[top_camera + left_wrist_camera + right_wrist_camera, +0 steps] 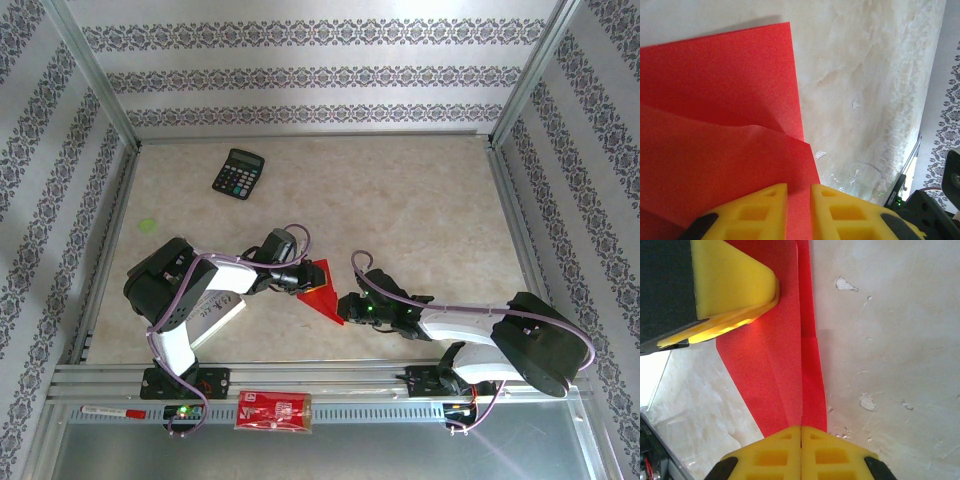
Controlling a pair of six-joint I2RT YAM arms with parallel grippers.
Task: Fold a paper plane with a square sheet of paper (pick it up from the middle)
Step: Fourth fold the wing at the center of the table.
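The square sheet of paper [322, 291], plain bright red, lies partly folded into a pointed wedge on the table between both grippers. In the left wrist view the sheet [715, 100] shows two overlapping layers. My left gripper [799, 189] rests on its near layer, jaws a narrow gap apart with red showing between them. From above, the left gripper [297, 282] is at the sheet's left edge. My right gripper [801, 430] is shut, its seam lined up on the raised centre crease of the sheet [775, 365]. From above, the right gripper [352, 303] sits at the sheet's near right tip. A left finger [735, 285] lies on the paper.
A black calculator [238, 173] lies at the back left. A white booklet [218, 314] sits under the left arm. A red printed packet [273, 411] and a pen [110, 411] lie on the front rail. Metal frame posts and patterned walls enclose the marbled table [420, 210].
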